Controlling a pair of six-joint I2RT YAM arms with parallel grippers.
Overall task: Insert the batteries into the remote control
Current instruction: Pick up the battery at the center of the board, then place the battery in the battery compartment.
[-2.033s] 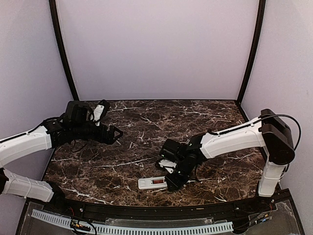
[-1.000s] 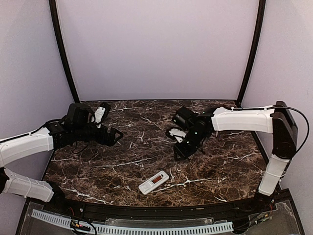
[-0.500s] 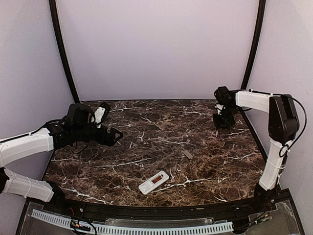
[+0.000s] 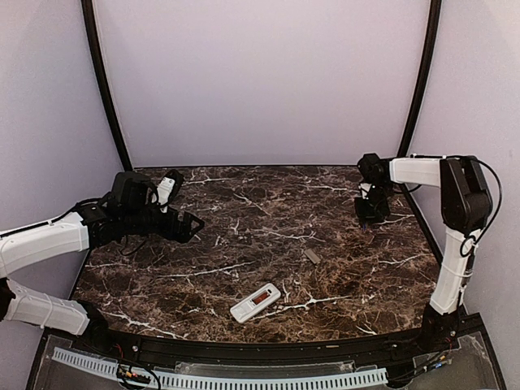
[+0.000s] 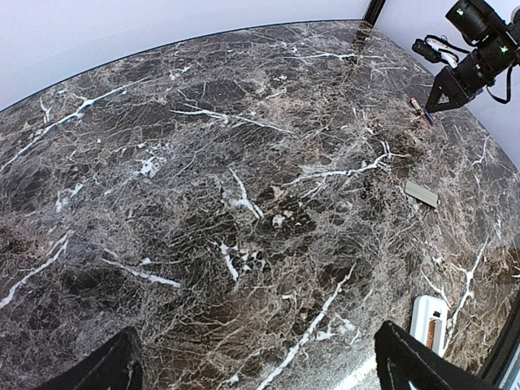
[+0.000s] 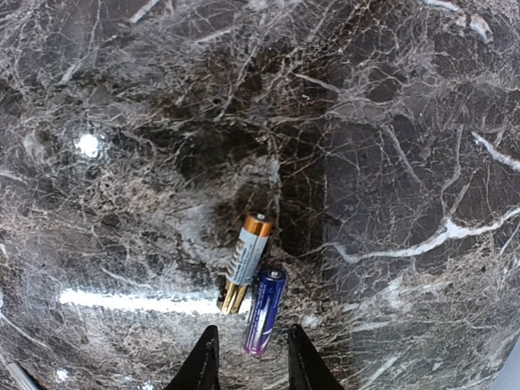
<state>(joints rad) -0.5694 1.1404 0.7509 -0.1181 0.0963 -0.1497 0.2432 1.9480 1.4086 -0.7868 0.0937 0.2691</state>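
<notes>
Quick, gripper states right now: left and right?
Left gripper: open, holding nothing.
Right gripper: slightly open, holding nothing, just short of the batteries.

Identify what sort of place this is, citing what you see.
Probably a robotics lab test cell: a left arm and right arm share a marble-pattern table boxed in by plain lilac walls, with only a remote control, a small grey bar and two loose batteries as props.
</notes>
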